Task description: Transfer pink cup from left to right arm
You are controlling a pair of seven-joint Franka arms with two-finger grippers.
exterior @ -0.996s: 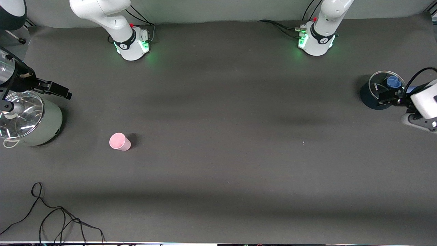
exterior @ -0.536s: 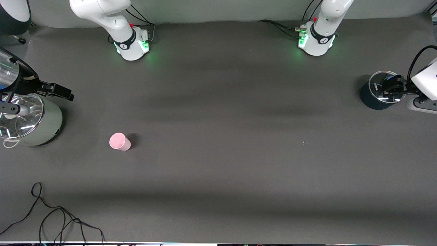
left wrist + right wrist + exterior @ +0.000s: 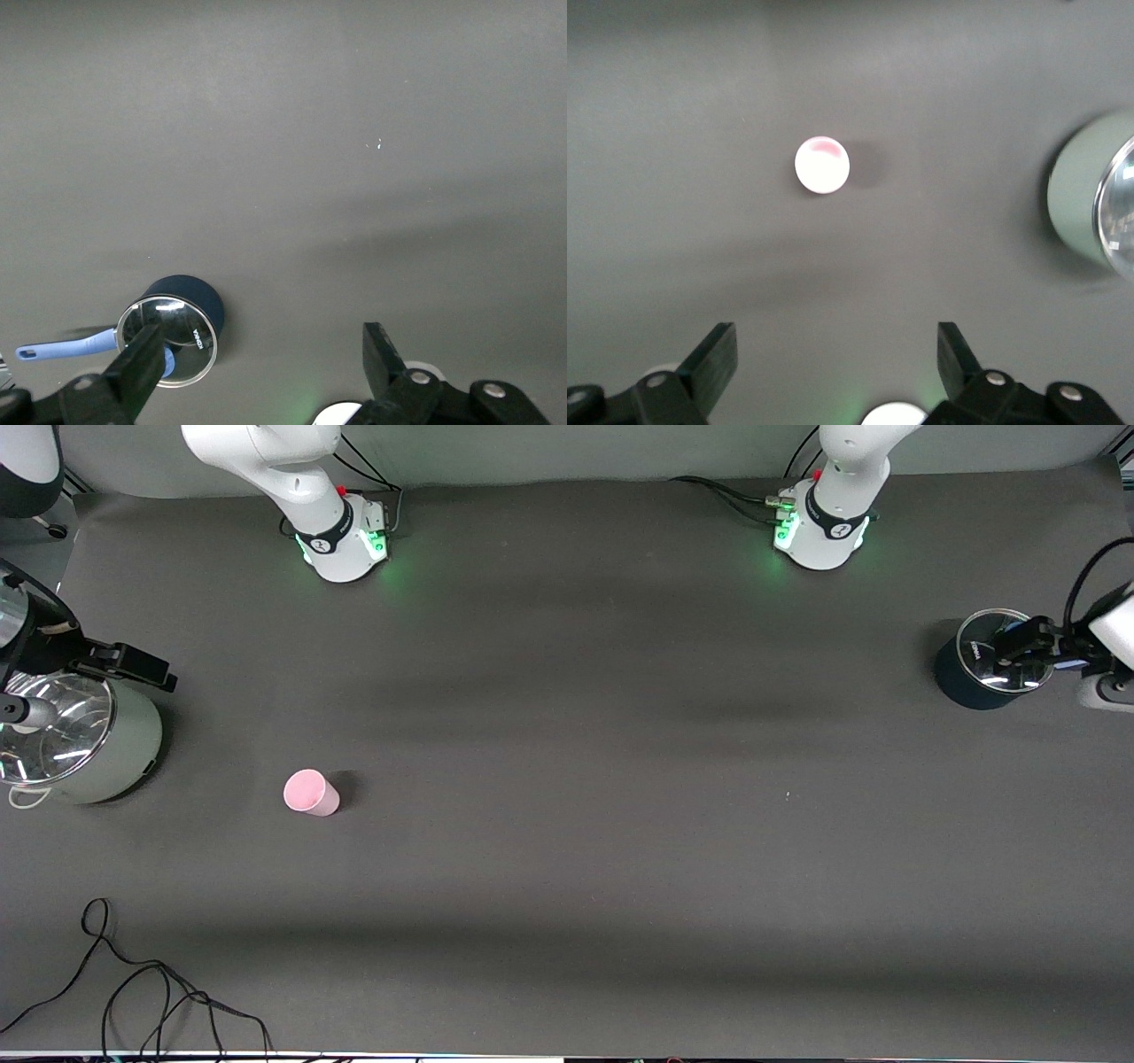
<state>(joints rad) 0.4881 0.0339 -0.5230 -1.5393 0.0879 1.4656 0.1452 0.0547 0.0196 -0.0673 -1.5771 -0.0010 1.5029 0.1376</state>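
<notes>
The pink cup [image 3: 311,793] stands alone on the dark table, toward the right arm's end; it also shows in the right wrist view [image 3: 822,165]. My right gripper [image 3: 142,666] hangs open and empty in the air beside the green pot [image 3: 97,744], apart from the cup; its jaws are spread wide in the right wrist view [image 3: 835,350]. My left gripper [image 3: 1019,645] is open and empty over the dark blue pot [image 3: 974,677] at the left arm's end; its jaws are spread wide in the left wrist view [image 3: 263,350].
The green pot has a glass lid [image 3: 49,722] and shows in the right wrist view [image 3: 1085,204]. The dark blue pot [image 3: 186,305] has a glass lid and a blue handle [image 3: 62,347]. A black cable [image 3: 142,992] lies near the front edge.
My left gripper has risen, over the dark blue pot's lid. My right gripper has shifted slightly by the green pot. The pink cup has not moved.
</notes>
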